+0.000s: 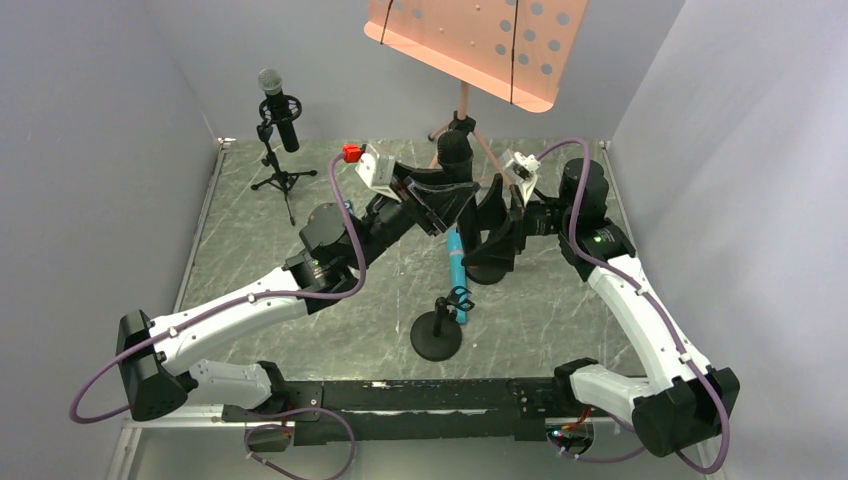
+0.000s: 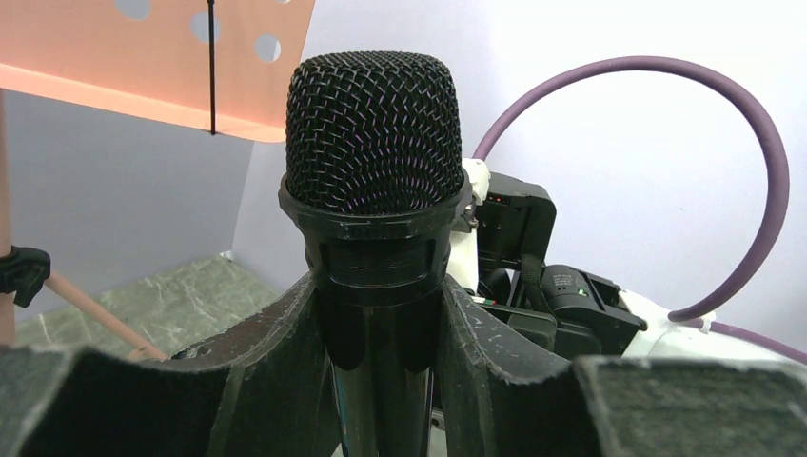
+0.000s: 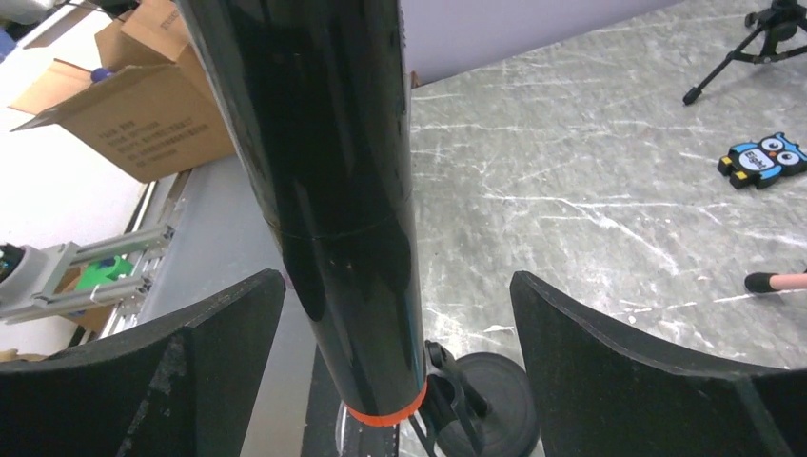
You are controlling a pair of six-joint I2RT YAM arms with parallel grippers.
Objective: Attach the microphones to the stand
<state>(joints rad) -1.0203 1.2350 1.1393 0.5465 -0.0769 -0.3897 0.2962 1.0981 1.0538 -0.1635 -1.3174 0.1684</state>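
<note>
Black handheld microphone (image 2: 371,143), black mesh head, orange tail ring: clamped between left fingers (image 2: 271,352); right fingers (image 3: 609,352) spread apart, flanking barrel.

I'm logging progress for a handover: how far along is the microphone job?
Done: the silver-headed microphone sits in the tripod stand. In hand: the left gripper is clamped on the black microphone, with the right gripper open either side of it. Left: clipping it into the round-base stand, whose clip looks empty, then the turquoise microphone lying on the table.
</note>
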